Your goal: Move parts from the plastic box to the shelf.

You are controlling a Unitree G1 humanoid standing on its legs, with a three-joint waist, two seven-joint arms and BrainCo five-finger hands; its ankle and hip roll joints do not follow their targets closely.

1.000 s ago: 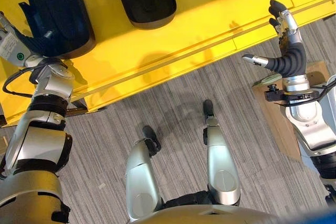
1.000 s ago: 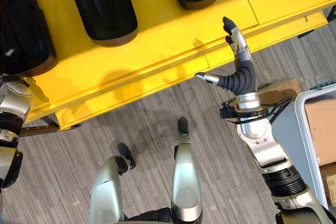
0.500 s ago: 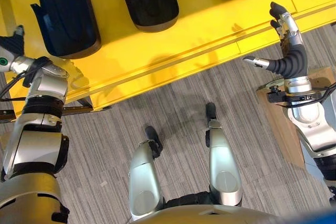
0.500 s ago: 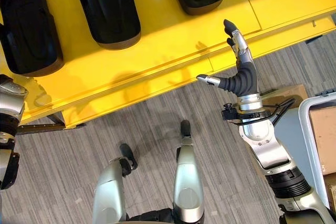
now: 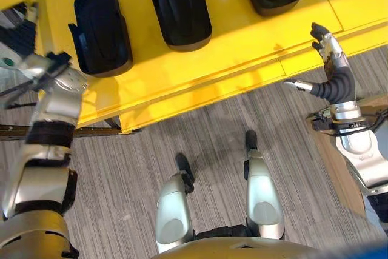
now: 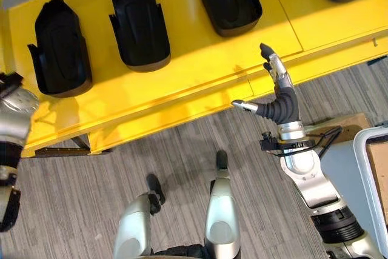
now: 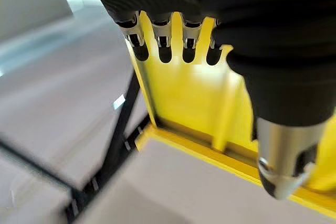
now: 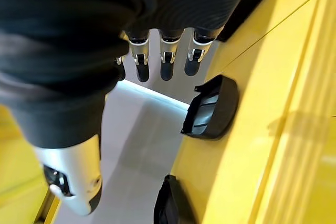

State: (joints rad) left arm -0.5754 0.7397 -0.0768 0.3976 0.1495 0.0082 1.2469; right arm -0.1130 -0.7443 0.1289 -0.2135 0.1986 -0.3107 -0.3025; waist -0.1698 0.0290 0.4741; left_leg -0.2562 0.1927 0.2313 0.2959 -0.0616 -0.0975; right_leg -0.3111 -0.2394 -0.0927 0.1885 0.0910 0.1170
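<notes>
Yellow shelf (image 6: 200,68) is carrying a row of black parts (image 6: 140,23) while both robot hands, the right robot hand (image 6: 274,92) and left robot hand (image 7: 220,30), are hanging wide and holding nothing; turning away carelessly risks the right one clipping the shelf edge.

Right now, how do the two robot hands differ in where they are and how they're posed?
The right robot hand is raised at the yellow shelf's front edge, fingers straight, thumb out sideways. The left robot hand is off the shelf's end, by its black frame. Both are open and empty; black parts lie on the shelf.
</notes>
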